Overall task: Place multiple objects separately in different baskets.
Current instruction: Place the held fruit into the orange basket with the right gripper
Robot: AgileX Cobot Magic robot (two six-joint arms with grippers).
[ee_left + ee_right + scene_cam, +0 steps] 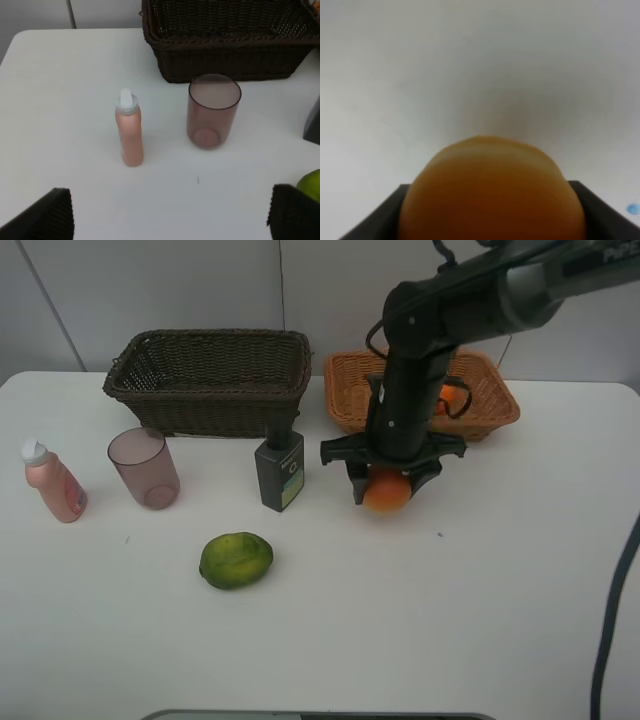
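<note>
My right gripper (387,490) is shut on an orange round fruit (386,494) just in front of the orange-tan basket (346,392); the fruit fills the right wrist view (490,195). Another orange item (452,397) lies in that basket, half hidden by the arm. The dark brown basket (210,380) stands at the back left. In front of it are a pink bottle (53,483), a mauve cup (145,468), a dark bottle (280,470) and a green fruit (236,559). My left gripper (170,220) is open above the table, short of the pink bottle (129,131) and cup (212,111).
The white table (480,600) ends at a wall behind the baskets. My right arm (440,310) reaches in from the upper right, over the orange-tan basket. A dark cable (612,620) hangs along the right edge.
</note>
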